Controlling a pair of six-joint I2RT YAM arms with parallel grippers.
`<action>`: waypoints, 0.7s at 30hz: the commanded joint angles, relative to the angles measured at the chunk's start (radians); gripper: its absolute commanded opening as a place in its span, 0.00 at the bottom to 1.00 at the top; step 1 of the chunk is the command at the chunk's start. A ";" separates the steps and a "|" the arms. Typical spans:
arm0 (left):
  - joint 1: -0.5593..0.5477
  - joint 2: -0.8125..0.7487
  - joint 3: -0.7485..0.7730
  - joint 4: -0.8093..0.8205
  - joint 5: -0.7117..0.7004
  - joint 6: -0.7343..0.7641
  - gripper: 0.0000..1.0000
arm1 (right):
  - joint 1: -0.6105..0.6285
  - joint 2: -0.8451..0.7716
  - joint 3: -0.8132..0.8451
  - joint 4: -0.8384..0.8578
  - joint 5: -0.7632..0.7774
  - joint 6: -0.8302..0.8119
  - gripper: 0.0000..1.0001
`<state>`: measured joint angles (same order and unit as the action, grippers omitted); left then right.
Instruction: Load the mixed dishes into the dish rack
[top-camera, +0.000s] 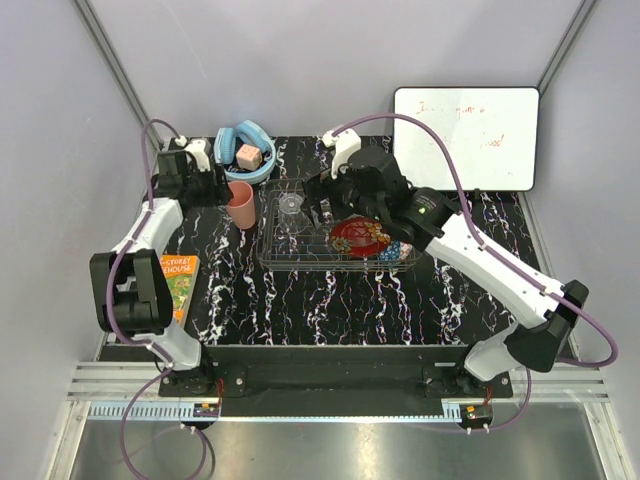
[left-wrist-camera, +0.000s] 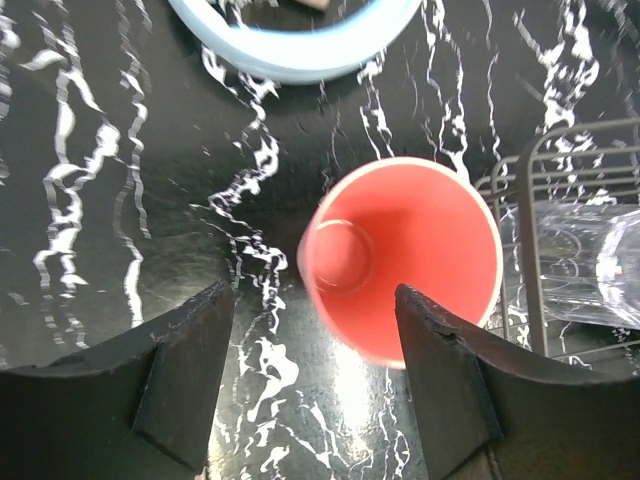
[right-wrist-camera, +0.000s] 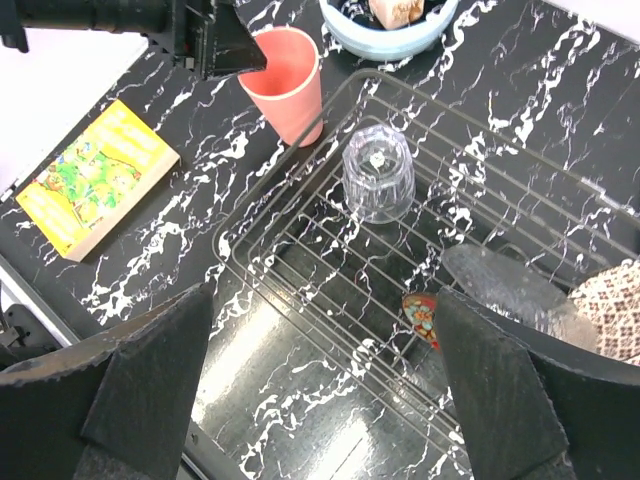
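Note:
The salmon-pink cup (top-camera: 240, 205) stands upright on the table just outside the left end of the wire dish rack (top-camera: 300, 262). My left gripper (top-camera: 220, 190) is open, above the cup, which sits just ahead of the jaws in the left wrist view (left-wrist-camera: 400, 260); the right finger (left-wrist-camera: 450, 370) overlaps its rim. My right gripper (top-camera: 318, 208) is open and empty above the rack (right-wrist-camera: 300, 200). In the rack are an upside-down clear tumbler (right-wrist-camera: 378, 172), a red floral bowl (top-camera: 358, 235), a clear glass bowl (right-wrist-camera: 510, 285) and a patterned bowl (top-camera: 397, 250).
A light-blue ring (top-camera: 245, 140) with a wooden block lies behind the cup. A picture book (top-camera: 178, 280) lies at the table's left edge. A whiteboard (top-camera: 465, 135) leans at the back right. The rack's corner (left-wrist-camera: 560, 170) is right of the cup.

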<state>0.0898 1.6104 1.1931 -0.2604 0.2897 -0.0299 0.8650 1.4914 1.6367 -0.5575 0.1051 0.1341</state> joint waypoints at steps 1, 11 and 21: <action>-0.018 0.039 0.040 0.053 -0.041 0.018 0.68 | 0.002 -0.054 -0.050 0.062 0.021 0.050 0.97; -0.024 0.086 0.036 0.040 -0.035 0.022 0.00 | 0.002 -0.109 -0.141 0.070 0.059 0.090 0.94; 0.034 -0.274 0.120 -0.254 0.235 -0.040 0.00 | -0.003 -0.167 -0.277 0.191 0.019 0.246 1.00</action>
<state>0.0757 1.5616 1.1992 -0.4103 0.3450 -0.0212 0.8650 1.3926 1.4082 -0.4858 0.1368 0.2729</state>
